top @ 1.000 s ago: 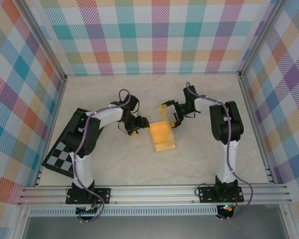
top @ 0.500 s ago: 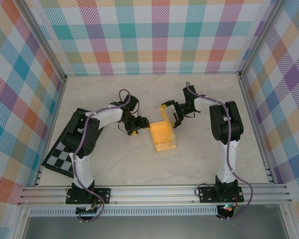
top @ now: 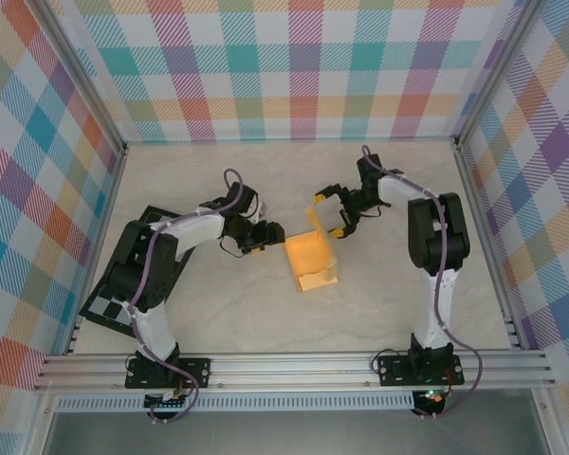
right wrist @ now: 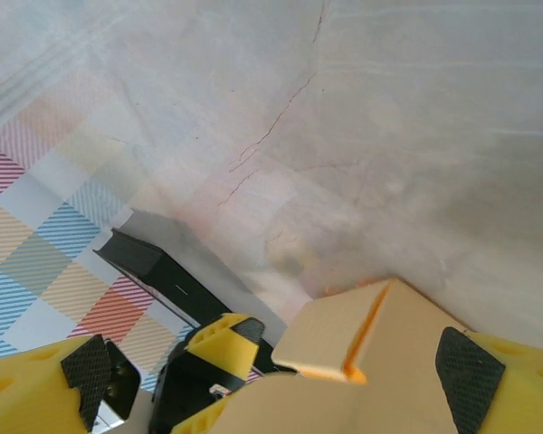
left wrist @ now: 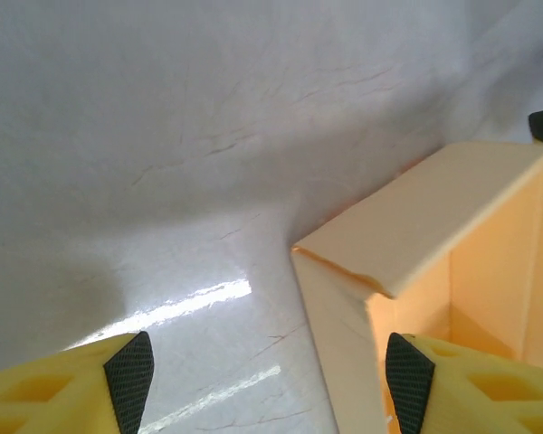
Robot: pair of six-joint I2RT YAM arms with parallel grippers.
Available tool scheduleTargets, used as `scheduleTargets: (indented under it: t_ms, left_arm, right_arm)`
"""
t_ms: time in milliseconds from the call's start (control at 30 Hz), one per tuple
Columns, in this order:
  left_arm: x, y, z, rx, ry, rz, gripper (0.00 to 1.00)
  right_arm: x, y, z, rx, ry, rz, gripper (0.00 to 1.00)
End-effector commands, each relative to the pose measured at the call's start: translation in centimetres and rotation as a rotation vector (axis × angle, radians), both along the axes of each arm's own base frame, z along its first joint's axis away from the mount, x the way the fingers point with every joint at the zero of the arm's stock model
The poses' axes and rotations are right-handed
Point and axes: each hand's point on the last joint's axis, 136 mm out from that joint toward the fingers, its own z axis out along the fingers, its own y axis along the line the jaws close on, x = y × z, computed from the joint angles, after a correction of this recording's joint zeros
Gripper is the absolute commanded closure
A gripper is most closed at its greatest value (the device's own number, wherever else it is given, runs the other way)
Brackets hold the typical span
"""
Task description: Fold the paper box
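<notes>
pale marbled table [top: 218, 313], plaid walls [top: 303, 66] on three sides; entries from the top view unless noted

- item 1, paper box [top: 308, 258]: yellow-orange card, near table centre, part-formed, open on top, side flap [top: 315, 220] upright along its right edge
- item 2, my right gripper [top: 330, 213]: at the box's 1 o'clock. change: a second ago its fingers sat closer in against the flap; now it has drawn back toward 2 o'clock and its jaws are spread wide, holding nothing. right wrist view: flap top between my pads [right wrist: 469, 380], not pinched
- item 3, my left gripper [top: 264, 237]: at the box's 10 o'clock, same place as before, though the arm behind it has swung lower. left wrist view: jaws wide, straddling the box's left wall [left wrist: 344, 316], one pad [left wrist: 407, 384] apparently inside; not clamped
- reading: the flap stands released, not yet folded over; i judge the closing fold is still to do, and the right jaws are freed to re-approach
- item 4, checkered board [top: 114, 303]: at the table's 8 o'clock, partly under my left arm, well apart from the box
- obstruction: my two grippers crowd the box top from both sides; the thin card could buckle if pushed unevenly
</notes>
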Motion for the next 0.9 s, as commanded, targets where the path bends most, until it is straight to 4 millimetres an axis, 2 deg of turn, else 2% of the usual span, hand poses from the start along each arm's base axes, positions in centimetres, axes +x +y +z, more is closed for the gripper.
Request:
scheduleTargets:
  t_ms: [0,133,233,333,500,567,633,867]
  left_arm:
    - [1.8,0.5,3.8,-0.015,-0.131,-0.043,0.29]
    - [2.8,-0.3,5.7,-0.018,-0.27,-0.16,0.29]
    - [3.2,-2.5,6.6,-0.06,-0.443,-0.305,0.29]
    - [2.7,-4.7,7.2,-0.089,-0.585,-0.467,0.29]
    - [2.5,-5.8,4.9,-0.041,-0.618,-0.625,0.3]
    - [2.0,-6.2,4.2,-0.055,-0.644,-0.69,0.35]
    - [2.0,-6.5,3.8,-0.067,-0.666,-0.711,0.45]
    - [1.0,-7.2,1.7,-0.029,-0.656,-0.797,0.52]
  right_arm:
    - [-0.9,-1.7,2.5,-0.043,-0.046,-0.004,0.04]
    - [-2.1,-3.8,3.9,-0.069,-0.061,-0.055,0.04]
    - [-3.3,-5.5,5.0,-0.102,-0.089,-0.076,0.04]
    - [-4.5,-7.3,5.8,-0.14,-0.107,-0.083,0.03]
    - [-6.2,-10.2,6.3,-0.175,-0.12,-0.143,0.03]
    - [-6.8,-11.1,6.3,-0.175,-0.116,-0.167,0.03]
    - [-7.4,-11.7,6.1,-0.183,-0.113,-0.175,0.03]
    - [-8.8,-13.0,5.7,-0.196,-0.106,-0.179,0.03]
